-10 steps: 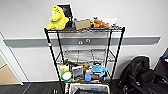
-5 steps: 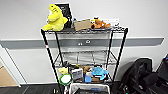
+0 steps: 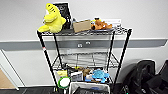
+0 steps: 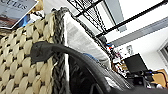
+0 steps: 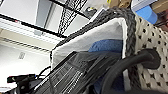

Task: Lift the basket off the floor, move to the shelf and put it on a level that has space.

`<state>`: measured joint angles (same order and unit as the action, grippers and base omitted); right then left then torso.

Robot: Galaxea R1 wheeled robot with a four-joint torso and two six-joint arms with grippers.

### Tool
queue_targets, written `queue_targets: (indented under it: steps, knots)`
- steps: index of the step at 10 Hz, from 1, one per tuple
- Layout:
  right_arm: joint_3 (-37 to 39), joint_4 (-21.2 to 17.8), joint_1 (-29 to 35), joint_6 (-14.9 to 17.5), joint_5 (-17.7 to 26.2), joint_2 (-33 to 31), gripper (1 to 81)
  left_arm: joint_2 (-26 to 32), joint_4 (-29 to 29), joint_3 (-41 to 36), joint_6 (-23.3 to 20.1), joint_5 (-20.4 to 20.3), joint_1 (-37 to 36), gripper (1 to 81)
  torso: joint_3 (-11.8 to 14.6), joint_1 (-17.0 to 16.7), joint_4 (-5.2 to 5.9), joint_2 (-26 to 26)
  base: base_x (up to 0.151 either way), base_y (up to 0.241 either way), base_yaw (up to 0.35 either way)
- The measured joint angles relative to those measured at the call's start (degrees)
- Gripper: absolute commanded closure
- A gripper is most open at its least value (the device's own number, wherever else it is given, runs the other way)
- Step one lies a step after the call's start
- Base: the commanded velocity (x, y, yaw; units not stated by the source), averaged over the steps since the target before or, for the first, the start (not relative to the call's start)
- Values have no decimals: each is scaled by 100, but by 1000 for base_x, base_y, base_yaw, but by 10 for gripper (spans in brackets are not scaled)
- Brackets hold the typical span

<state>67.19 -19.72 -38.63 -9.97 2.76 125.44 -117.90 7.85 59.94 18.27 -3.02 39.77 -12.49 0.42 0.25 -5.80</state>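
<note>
I hold the basket [image 3: 89,87] low before the shelf [image 3: 83,62], below the bare level [image 3: 86,60]. My pincers are clamped on it. I judge it must rise level and clear the tier's front wire before sliding in.

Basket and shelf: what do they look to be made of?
The basket looks like cream woven wicker or a plastic imitation, with a dark braided rim, white fabric lining and dark looped handle. The shelf looks like metal: thin black posts and wire-grid tiers.
</note>
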Motion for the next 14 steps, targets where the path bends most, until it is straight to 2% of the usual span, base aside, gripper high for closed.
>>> queue_targets:
  steps: [11,14]
  knots:
    - [-347,-12,308,-129,2,-182,811,95,30,-201,2,-2,-123,811,0,-2,0,0,117,0,0]
    - [-446,-11,355,-127,0,-262,811,148,33,-313,2,-11,-171,811,0,2,0,0,29,0,0]
